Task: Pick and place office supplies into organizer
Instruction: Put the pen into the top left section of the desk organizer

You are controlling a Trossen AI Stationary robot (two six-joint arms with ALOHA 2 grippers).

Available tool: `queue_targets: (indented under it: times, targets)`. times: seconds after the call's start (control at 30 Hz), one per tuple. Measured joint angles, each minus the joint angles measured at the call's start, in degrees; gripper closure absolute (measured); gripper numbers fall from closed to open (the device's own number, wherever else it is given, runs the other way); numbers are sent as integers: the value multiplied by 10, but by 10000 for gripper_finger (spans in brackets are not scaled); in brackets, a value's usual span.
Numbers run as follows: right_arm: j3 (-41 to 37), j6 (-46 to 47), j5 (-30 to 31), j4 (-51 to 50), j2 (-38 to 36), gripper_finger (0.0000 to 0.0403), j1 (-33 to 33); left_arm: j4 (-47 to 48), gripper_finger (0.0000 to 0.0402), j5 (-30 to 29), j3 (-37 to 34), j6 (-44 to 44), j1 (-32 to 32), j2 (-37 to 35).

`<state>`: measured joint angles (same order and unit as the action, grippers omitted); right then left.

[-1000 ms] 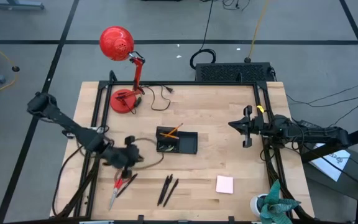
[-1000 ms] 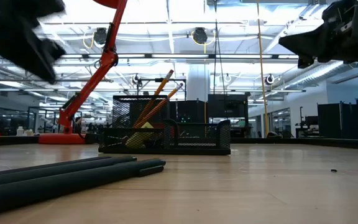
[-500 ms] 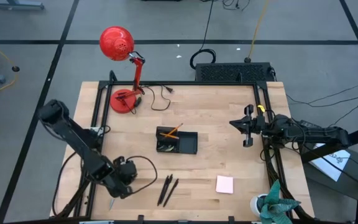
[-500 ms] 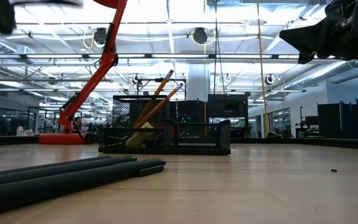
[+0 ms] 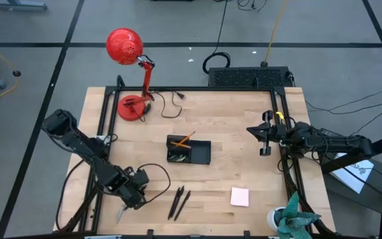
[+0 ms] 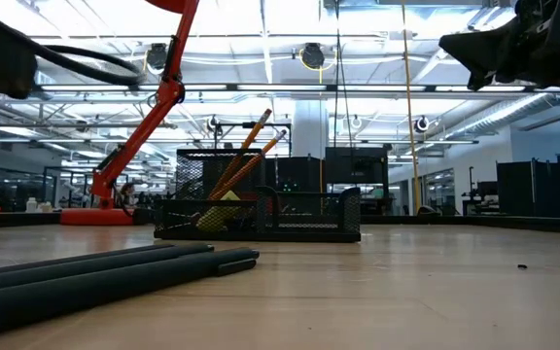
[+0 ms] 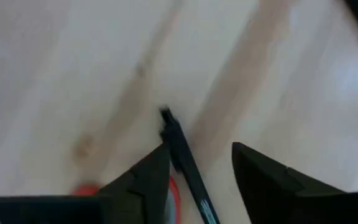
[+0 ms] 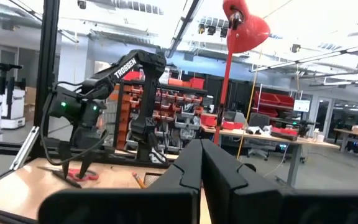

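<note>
Near the middle of the table point(image 5: 244, 133) sits the organizer point(image 5: 189, 151), a small black mesh tray with compartments; two orange pencils point(image 6: 246, 148) lean upright in its left-hand compartment, tips slanting out above the rim, and a yellowish piece point(image 6: 224, 206) shows low behind the mesh beside them. On the bare wood toward the front edge lie three black pens point(image 5: 178, 202) side by side, and a square pink sticky-note pad point(image 5: 239, 196) rests further right, well apart from the tray. The left claw point(image 5: 132, 192) is down low at the front-left part of the table, its fingers point(image 7: 143, 180) spread apart over the wood — between them lies a thin black pen point(image 7: 185, 163) with the red scissors handle point(image 7: 174, 190) just beside it, neither one gripped. The scissors' grey blade tip point(image 5: 121, 214) pokes out from under that claw toward the table's front edge. The right claw point(image 5: 264, 137) waits at the right side of the table, raised, its fingers point(image 8: 219, 171) pressed together and holding nothing. A red desk lamp point(image 5: 130, 76) stands at the rear left.
</note>
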<state>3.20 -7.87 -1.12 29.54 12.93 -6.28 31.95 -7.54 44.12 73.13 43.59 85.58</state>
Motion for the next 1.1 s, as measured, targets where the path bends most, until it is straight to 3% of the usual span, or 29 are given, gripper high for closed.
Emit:
queue_targets:
  times: [0.17,0.67,1.1]
  targets:
    - [0,-3,0,0,0,403,0,12,198,-31,0,-15,-23,0]
    - [0,24,-1,-24,0,403,0,26,197,-2,0,-24,-26,1]
    - [0,44,-2,-20,0,403,0,30,197,-2,4,-25,-25,91]
